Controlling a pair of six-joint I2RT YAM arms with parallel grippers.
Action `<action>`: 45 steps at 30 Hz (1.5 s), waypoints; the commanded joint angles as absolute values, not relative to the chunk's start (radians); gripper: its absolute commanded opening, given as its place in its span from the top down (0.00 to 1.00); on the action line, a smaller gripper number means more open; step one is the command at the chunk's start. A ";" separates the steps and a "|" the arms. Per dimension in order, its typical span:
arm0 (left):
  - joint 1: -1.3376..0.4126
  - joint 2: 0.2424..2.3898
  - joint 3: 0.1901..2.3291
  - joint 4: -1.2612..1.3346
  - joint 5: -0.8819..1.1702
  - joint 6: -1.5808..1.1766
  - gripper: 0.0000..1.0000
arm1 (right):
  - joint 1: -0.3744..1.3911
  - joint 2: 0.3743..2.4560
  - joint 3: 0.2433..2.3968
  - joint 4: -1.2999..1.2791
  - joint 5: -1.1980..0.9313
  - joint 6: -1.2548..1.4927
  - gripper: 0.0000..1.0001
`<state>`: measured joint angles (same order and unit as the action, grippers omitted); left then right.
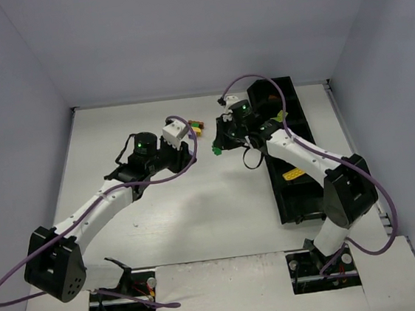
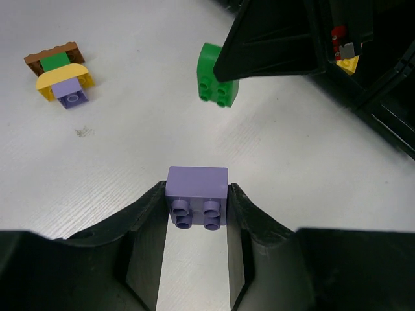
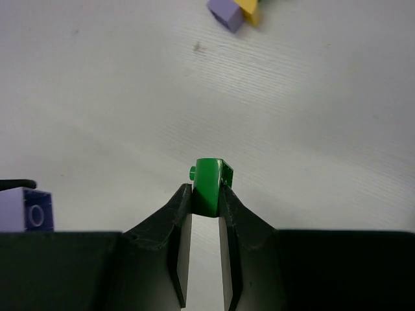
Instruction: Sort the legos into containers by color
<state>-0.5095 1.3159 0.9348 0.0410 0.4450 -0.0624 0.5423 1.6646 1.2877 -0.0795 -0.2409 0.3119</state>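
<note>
Both arms are out over the far half of the white tabletop [image 1: 199,216], and both have something! The left claw [image 2: 196,206] is clamped on a lilac brick [image 2: 196,188], fingers pressed to its two sides and its four studs turned back toward the wrist camera. Just beside it, toward the right edge, the right claw [image 3: 206,194] is pinched tight on a green brick [image 3: 209,181], gripped across its narrow width with one stud poking out on the left (that brick hangs well above the surface). From above, the green brick is a small speck at the right claw's tip, between the two wrists. Just beyond the left claw, close to the far edge near its middle, sits a heap [image 2: 59,74] of legos: a brown one at the back, then green, then a yellow one with a rounded top, and a lilac one in front, all touching. The long black tray [image 1: 283,207] runs along the right edge from the far right corner toward the near edge, passing under the right arm. A yellow brick [image 1: 293,175] lies in one of its nearer compartments.
</note>
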 commanded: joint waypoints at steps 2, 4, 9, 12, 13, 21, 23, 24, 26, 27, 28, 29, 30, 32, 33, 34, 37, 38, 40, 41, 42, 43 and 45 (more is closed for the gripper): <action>-0.505 1.263 0.982 0.078 0.457 -0.089 1.00 | 0.493 1.562 1.260 -0.043 -0.068 0.322 1.00; -0.503 1.253 0.982 0.063 0.449 -0.100 1.00 | 0.437 1.539 1.230 -0.043 -0.032 0.339 1.00; -0.505 1.220 0.966 0.051 0.440 -0.132 1.00 | 0.303 1.494 1.178 -0.044 0.060 0.386 1.00; -0.503 1.200 0.960 0.038 0.436 -0.141 1.00 | 0.255 1.485 1.160 -0.049 0.116 0.422 1.00; -0.505 1.193 0.956 0.035 0.431 -0.149 1.00 | 0.226 1.485 1.158 -0.049 0.127 0.431 1.00; -0.503 1.151 0.931 0.026 0.436 -0.172 1.00 | 0.126 1.575 1.189 -0.048 0.176 0.497 1.00; -0.505 1.140 0.927 0.026 0.436 -0.175 1.00 | 0.115 1.604 1.198 -0.046 0.181 0.503 0.97; -0.505 1.137 0.927 0.026 0.439 -0.176 1.00 | 0.112 1.612 1.200 -0.048 0.181 0.505 0.89; -0.505 1.129 0.925 0.023 0.440 -0.178 1.00 | 0.104 1.632 1.204 -0.046 0.179 0.514 0.79; -0.505 1.129 0.925 0.023 0.446 -0.182 1.00 | 0.103 1.640 1.206 -0.046 0.173 0.515 0.68; -0.506 1.124 0.925 0.021 0.451 -0.186 1.00 | 0.101 1.643 1.209 -0.048 0.167 0.514 0.61; -0.505 1.123 0.923 0.023 0.454 -0.187 1.00 | 0.101 1.649 1.210 -0.046 0.167 0.512 0.56; -0.508 1.123 0.922 0.023 0.462 -0.195 1.00 | 0.101 1.648 1.213 -0.046 0.164 0.512 0.47; -0.511 1.124 0.923 0.028 0.474 -0.201 1.00 | 0.101 1.638 1.223 -0.049 0.153 0.505 0.40; -0.514 1.124 0.925 0.028 0.477 -0.206 1.00 | 0.101 1.631 1.226 -0.048 0.149 0.500 0.35; -0.518 1.126 0.927 0.028 0.482 -0.206 1.00 | 0.101 1.623 1.229 -0.049 0.144 0.496 0.33; -0.558 1.143 0.943 0.031 0.479 -0.202 1.00 | 0.101 1.551 1.246 -0.048 0.097 0.457 0.30; -0.584 1.150 0.949 0.035 0.477 -0.202 1.00 | 0.100 1.534 1.250 -0.049 0.078 0.446 0.29; -0.616 1.178 0.974 0.038 0.472 -0.202 1.00 | 0.094 1.491 1.262 -0.051 0.020 0.422 0.29; -0.652 1.190 0.983 0.046 0.465 -0.202 1.00 | 0.091 1.442 1.267 -0.055 0.009 0.417 0.26; -0.669 1.203 0.992 0.052 0.462 -0.202 1.00 | 0.089 1.413 1.269 -0.060 -0.021 0.408 0.26; -0.690 1.218 1.002 0.060 0.460 -0.202 1.00 | 0.087 1.385 1.272 -0.063 -0.029 0.402 0.25; -0.753 1.264 1.037 0.075 0.446 -0.199 1.00 | 0.081 1.297 1.282 -0.081 -0.043 0.390 0.22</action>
